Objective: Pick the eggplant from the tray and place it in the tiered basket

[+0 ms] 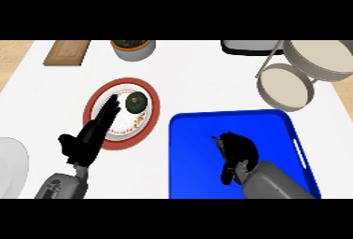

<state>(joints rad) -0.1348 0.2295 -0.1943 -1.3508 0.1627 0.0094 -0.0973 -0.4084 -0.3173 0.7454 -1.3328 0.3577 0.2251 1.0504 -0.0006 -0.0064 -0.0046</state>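
The right hand (238,148) hung low over the blue tray (196,184), fingers clenched apparently round the hidden eggplant to lift it; the left hand (88,139) lay released, idle.

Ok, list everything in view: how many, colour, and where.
tray: one, blue, front right
tiered basket: one, cream with grey frame, back right
plate: one, red-rimmed, centre left
round food: one, dark green, on that plate
white dish: one, left edge
potted plant: one, grey pot, back
wooden board: one, brown, back left
dark appliance: one, back right
left robot hand: open, over the plate
right robot hand: over the tray
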